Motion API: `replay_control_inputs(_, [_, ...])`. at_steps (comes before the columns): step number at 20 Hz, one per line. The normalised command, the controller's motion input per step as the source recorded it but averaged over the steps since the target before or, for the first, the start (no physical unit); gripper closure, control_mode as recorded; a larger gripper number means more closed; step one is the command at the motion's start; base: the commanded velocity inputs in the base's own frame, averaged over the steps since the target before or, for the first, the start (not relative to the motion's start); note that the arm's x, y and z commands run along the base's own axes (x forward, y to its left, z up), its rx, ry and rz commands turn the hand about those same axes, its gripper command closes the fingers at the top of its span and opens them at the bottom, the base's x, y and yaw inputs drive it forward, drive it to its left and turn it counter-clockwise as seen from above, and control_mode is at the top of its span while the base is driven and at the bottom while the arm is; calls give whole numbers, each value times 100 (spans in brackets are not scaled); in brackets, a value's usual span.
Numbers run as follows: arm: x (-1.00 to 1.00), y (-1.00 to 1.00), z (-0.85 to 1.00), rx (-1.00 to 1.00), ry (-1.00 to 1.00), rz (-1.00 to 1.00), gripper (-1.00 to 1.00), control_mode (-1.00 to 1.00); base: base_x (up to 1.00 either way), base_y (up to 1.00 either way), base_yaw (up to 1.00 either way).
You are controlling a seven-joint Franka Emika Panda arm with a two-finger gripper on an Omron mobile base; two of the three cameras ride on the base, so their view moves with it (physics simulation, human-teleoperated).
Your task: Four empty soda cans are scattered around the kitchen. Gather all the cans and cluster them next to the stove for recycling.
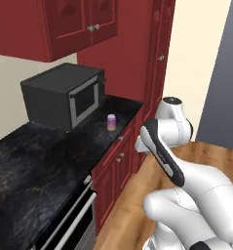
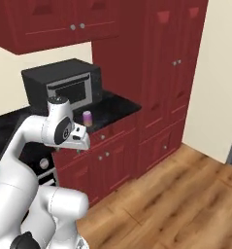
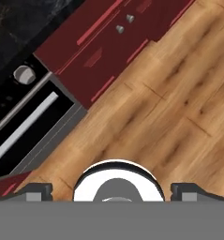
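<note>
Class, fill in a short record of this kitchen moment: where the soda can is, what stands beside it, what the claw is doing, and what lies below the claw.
soda can: purple, upright on the black countertop
neighbour: microwave, left of the can, apart from it
claw: open, empty, pointing down
below claw: wood floor, by the red drawers

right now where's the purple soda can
The purple soda can stands upright on the black countertop, just right of the microwave near the counter's front edge. In the right base view it sits beside the microwave's lower right corner.
</note>
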Motion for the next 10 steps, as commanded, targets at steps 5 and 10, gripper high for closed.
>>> replay_control_inputs(5, [0, 0, 0, 0, 0, 0, -100, 100, 46, 0, 45])
replay_control_inputs(10, [0, 0, 0, 0, 0, 0, -100, 100, 65, -29, 29])
